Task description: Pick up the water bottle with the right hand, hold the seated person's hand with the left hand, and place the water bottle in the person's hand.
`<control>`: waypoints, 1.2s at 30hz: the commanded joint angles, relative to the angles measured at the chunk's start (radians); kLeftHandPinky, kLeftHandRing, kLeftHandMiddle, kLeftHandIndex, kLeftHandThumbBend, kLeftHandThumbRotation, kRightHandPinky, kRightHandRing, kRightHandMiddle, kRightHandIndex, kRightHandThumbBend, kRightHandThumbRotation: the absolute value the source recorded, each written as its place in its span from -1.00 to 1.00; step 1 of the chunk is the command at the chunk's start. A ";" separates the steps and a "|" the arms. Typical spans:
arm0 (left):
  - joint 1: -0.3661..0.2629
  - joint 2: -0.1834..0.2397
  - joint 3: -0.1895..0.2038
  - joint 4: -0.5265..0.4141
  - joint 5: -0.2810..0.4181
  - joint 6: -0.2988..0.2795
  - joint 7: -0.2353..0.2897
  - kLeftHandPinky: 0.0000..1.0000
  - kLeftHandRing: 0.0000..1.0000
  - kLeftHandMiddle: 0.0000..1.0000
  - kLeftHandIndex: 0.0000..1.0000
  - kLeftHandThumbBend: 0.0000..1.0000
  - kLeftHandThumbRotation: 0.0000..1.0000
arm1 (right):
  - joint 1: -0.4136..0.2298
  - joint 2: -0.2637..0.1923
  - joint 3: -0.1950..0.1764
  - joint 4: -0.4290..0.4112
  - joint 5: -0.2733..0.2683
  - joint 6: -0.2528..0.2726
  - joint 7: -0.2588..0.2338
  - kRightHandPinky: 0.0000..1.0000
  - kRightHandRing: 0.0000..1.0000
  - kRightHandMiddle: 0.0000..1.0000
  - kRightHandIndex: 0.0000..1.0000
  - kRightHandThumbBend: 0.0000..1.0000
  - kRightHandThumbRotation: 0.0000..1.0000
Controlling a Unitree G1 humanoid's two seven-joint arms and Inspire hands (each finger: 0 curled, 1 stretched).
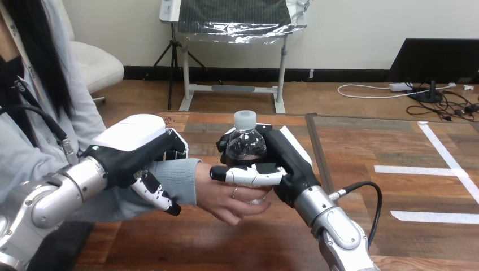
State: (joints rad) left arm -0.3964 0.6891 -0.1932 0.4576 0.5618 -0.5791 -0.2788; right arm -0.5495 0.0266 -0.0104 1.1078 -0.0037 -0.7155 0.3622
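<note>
— Where was the water bottle (247, 148)?
— It stood upright in the right hand (291, 164). The black-and-white fingers curled round its far side and the thumb lay across its front, so that hand was grasping it, clear of the table (254, 243).
— What was it made of?
— Clear plastic, rounded at the shoulder and looking dark between the fingers. A pale round cap (245, 119) stood above the fingertips.
— Any writing on it?
— I could not make any out, since the fingers covered most of the body.
— And the person's hand?
— The person's hand (223, 197) lay with its back showing just under the right hand's thumb. It was wrapped round the bottle's lower part and touching it, so both were on the bottle.
— The left hand?
— The left hand (133, 152) had a smooth white shell on its back over a black body. It sat on top of the person's wrist, with its thumb down over the near side of the grey sleeve (181, 178) by the cuff and its fingers on the far side, gripping the wrist.
— And beneath them?
— Brown, grainy wooden planks. Flat strips of white tape (406, 169) lay well apart, out past the back of the right hand.
</note>
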 commanded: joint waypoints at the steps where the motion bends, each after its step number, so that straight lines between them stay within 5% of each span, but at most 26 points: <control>1: -0.068 -0.010 0.025 -0.064 -0.027 -0.021 0.045 -0.55 -0.44 -0.31 -0.29 0.76 -1.00 | -0.039 0.024 0.007 -0.053 0.010 -0.019 0.006 -0.40 -0.30 -0.16 -0.07 0.69 -1.00; 21: -0.033 0.004 0.031 -0.122 -0.013 0.023 0.043 -0.21 -0.11 0.00 0.04 0.89 -0.91 | -0.051 0.002 0.009 -0.044 -0.016 -0.039 -0.036 -0.05 0.02 0.10 0.09 0.71 -0.99; 36: 0.026 0.020 0.052 -0.197 -0.036 0.069 0.019 0.09 0.25 0.38 0.44 0.98 -0.67 | -0.056 -0.018 0.010 -0.052 -0.041 -0.002 -0.087 0.47 0.46 0.43 0.45 0.76 -0.52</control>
State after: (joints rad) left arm -0.3662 0.6969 -0.1806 0.3345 0.5517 -0.5309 -0.2672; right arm -0.5496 0.0151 -0.0080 1.1000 -0.0392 -0.7246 0.2875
